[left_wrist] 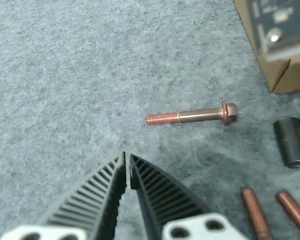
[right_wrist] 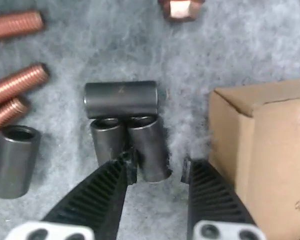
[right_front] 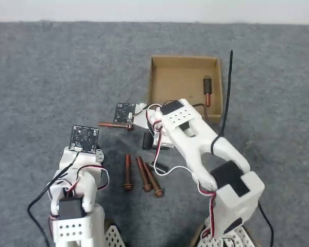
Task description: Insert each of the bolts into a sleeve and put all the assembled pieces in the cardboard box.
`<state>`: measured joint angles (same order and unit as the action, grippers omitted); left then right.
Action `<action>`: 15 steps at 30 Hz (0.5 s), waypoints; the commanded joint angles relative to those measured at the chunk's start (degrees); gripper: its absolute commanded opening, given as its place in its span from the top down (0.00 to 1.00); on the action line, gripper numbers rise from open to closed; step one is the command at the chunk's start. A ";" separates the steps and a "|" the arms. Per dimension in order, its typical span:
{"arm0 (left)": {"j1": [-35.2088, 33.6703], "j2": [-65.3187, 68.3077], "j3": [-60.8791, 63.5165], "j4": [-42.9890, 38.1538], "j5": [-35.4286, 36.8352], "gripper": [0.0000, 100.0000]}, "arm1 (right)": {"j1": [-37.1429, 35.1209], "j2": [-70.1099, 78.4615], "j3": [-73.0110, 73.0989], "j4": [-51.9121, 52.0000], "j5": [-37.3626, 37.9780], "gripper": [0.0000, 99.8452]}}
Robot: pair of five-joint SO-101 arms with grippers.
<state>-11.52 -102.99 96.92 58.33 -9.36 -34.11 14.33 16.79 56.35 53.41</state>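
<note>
My right gripper (right_wrist: 158,166) is open and low over a cluster of dark sleeves beside the cardboard box (right_wrist: 262,150). Its fingers straddle one sleeve (right_wrist: 150,146), with a second sleeve (right_wrist: 108,140) touching it. A third sleeve (right_wrist: 121,99) lies crosswise beyond them. A fourth sleeve (right_wrist: 15,160) lies apart. My left gripper (left_wrist: 128,166) is shut and holds nothing, hovering over carpet short of a lone copper bolt (left_wrist: 190,116). Three more bolts (right_front: 143,175) lie side by side between the arms. One assembled piece (right_front: 207,90) lies inside the cardboard box (right_front: 159,77).
Grey carpet covers the whole table. The right arm (right_front: 190,134) stretches across the middle toward the box's near left corner. The lone bolt (right_front: 116,124) lies just left of that arm's wrist camera. Open carpet spreads to the left and far left.
</note>
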 commanded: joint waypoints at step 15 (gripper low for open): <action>0.26 -0.88 -2.07 -0.97 -0.44 0.99 | 1.01 2.77 -2.90 2.42 2.55 0.98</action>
<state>-11.52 -102.99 96.92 58.33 -9.36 -33.85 17.67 15.38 57.58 56.04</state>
